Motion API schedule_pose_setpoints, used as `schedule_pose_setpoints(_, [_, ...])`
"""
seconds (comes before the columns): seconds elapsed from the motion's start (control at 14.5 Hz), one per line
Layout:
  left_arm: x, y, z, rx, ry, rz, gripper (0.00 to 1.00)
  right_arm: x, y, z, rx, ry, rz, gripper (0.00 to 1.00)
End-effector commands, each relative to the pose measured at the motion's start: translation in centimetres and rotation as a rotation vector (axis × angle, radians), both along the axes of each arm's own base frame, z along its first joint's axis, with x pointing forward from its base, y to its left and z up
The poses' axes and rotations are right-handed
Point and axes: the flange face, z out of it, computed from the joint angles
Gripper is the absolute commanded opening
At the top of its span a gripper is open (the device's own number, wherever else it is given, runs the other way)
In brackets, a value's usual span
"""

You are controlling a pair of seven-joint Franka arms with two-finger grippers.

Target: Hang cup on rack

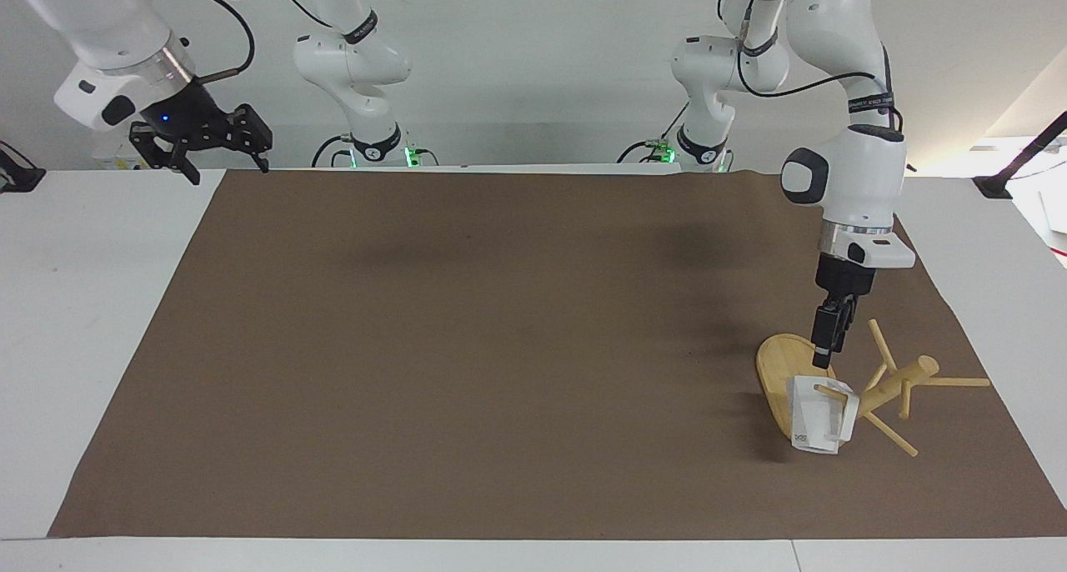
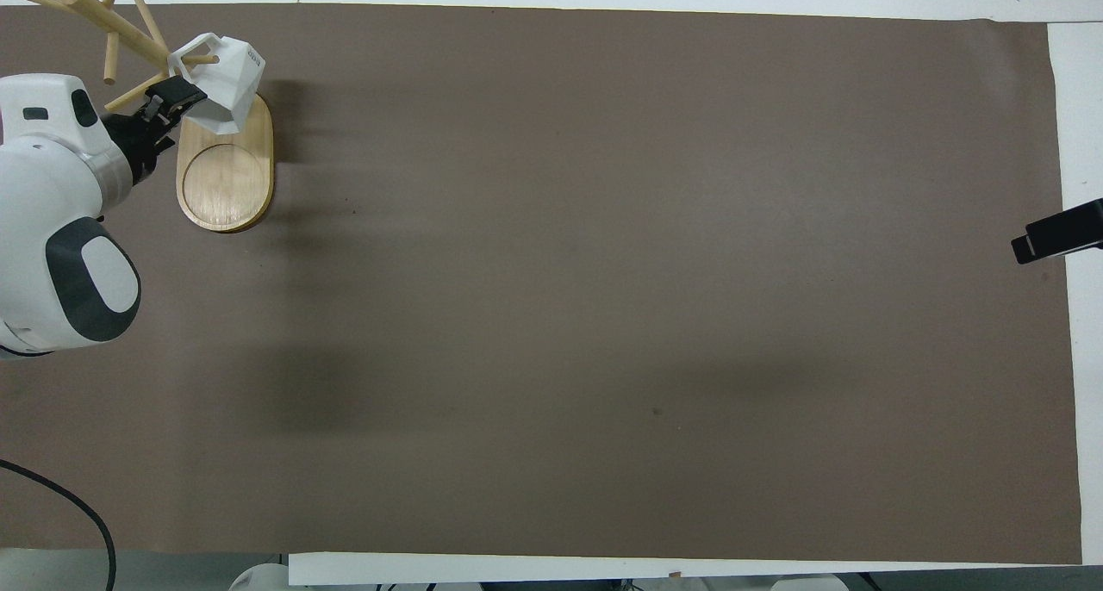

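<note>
The white faceted cup (image 1: pixel 813 418) hangs by its handle on a low peg of the bamboo rack (image 1: pixel 783 363), over the end of the oval base farther from the robots. It also shows in the overhead view (image 2: pixel 226 83), as does the rack (image 2: pixel 226 177). My left gripper (image 1: pixel 822 357) is open just above the cup and apart from it, over the rack's base; it also shows in the overhead view (image 2: pixel 172 100). My right gripper (image 1: pixel 227 165) is open and empty, raised high over the table edge at the right arm's end, with only a fingertip (image 2: pixel 1056 238) showing from overhead.
A brown mat (image 1: pixel 500 347) covers the table. The rack's other pegs (image 1: pixel 959 381) stick out toward the left arm's end of the table.
</note>
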Motion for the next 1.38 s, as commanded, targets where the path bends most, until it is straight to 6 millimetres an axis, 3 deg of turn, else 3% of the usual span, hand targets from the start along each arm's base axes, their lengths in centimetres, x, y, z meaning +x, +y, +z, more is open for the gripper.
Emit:
schedule_pose_setpoints(0.0, [-2.1,2.7,5.1,0.028,0.044,-0.049,1.00,0.3,-0.5,-0.9,-0.020,0.039,-0.053,1.00])
schedule_pose_setpoints(0.21, [-3.4,3.3,9.8,0.157,0.154,-0.153,1.00,0.3,-1.5,-1.8,-0.018,0.053,-0.075,1.00])
schedule_pose_setpoints(0.34, [-3.3,2.6,13.8,0.367,0.315,-0.291,1.00,0.2,-1.5,-2.1,-0.019,0.061,-0.075,1.00])
schedule_pose_setpoints(0.48, [-4.1,1.3,16.6,0.442,0.465,-0.531,1.00,0.0,-1.4,-1.9,-0.019,0.062,-0.077,1.00])
schedule_pose_setpoints(0.62, [-5.7,2.0,17.2,0.463,0.625,-0.721,1.00,0.0,-1.6,-2.0,-0.026,0.062,-0.104,1.00])
schedule_pose_setpoints(0.9, [-5.0,0.6,18.4,0.302,0.577,-0.735,1.00,-0.2,-2.2,-2.3,-0.025,0.069,-0.116,1.00])
schedule_pose_setpoints(1.1, [-4.7,0.9,20.0,0.305,0.637,-0.744,1.00,-0.2,-1.7,-2.3,-0.023,0.072,-0.103,1.00])
schedule_pose_setpoints(1.31, [-4.2,1.1,20.2,0.287,0.613,-0.740,1.00,-0.2,-1.7,-2.3,-0.022,0.071,-0.104,1.00])
